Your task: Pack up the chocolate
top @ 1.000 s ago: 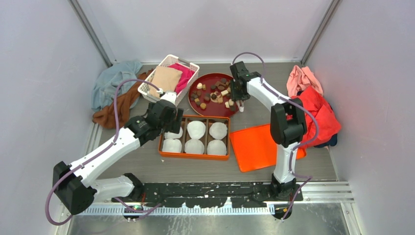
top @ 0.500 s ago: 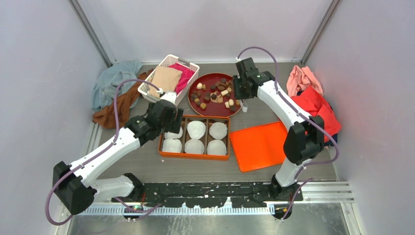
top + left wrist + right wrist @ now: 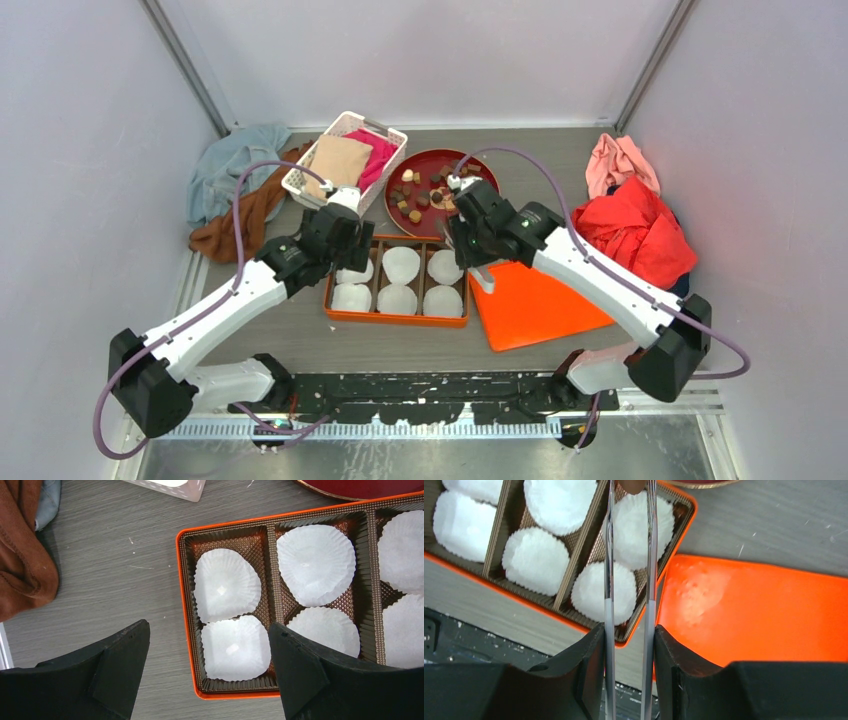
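Over the box's right end: we see our right gripper (image 3: 629, 637), its fingers pressed in on the silver metal tongs (image 3: 651, 555)
Tongs: blades drawn close together, with a tan-brown chocolate piece (image 3: 632, 485) pinched between their tips at the top edge of the right wrist view
Chocolate piece: above the far right paper cup (image 3: 636, 530); we cannot tell whether they touch
Other chocolates (image 3: 425, 190): loose on the red plate (image 3: 440, 153), just behind the box
Orange box (image 3: 395, 318): three compartments, two white cups in each
Left gripper (image 3: 207, 630): fingers spread wide, holding nothing, above the box's left end
Orange lid (image 3: 535, 300): flat on the table, just right of the box
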Controlling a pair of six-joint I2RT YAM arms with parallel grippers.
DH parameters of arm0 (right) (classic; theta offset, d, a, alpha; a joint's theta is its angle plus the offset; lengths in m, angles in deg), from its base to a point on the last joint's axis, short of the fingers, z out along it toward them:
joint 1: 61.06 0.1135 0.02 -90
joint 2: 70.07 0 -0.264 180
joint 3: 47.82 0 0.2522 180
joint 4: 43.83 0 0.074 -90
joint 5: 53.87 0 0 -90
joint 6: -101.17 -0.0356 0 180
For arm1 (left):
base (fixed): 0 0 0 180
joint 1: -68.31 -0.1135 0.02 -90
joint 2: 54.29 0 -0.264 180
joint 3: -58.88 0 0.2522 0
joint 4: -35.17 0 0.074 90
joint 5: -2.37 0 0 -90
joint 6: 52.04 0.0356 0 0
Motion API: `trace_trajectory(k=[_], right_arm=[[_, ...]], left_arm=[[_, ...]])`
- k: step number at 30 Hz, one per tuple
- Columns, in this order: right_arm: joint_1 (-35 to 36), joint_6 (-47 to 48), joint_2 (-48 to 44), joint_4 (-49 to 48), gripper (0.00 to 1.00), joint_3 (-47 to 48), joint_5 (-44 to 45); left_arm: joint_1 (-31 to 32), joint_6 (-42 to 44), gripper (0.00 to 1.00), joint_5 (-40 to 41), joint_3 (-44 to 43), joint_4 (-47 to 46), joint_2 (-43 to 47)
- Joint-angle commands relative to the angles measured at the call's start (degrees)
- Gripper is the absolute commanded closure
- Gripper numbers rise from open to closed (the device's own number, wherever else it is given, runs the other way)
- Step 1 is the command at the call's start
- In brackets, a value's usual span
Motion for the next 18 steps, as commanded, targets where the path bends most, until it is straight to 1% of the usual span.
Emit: trace_trajectory(k=[1,3,6,12,18], right_arm=[[3.2,-5.8,-3.5,1.7,0.99,-2.7,3.0],[4.0,-6.6,-3.7,2.6,0.99,-4.0,4.1],[4.1,-7.2,-3.8,1.0,0.99,-6.5,4.3],[4.3,-7.3,-0.2,-2.1,0.97,-9.1,3.1],[4.5,-7.1,2.3,-5.5,0.95,-9.3,0.6]], left_arm=[[0.2,-0.7,0.11,1.0,-2.1,-0.6,0.1],[0.2,-1.2,0.11,0.4,-2.0,-0.8,0.1],[0.2,-1.5,0.11,0.1,-1.8,-0.9,0.1],[0.2,-1.3,0.11,0.3,-1.6,-0.5,0.8],[0.2,-2.2,0.11,0.2,-0.4,-0.2,1.9]])
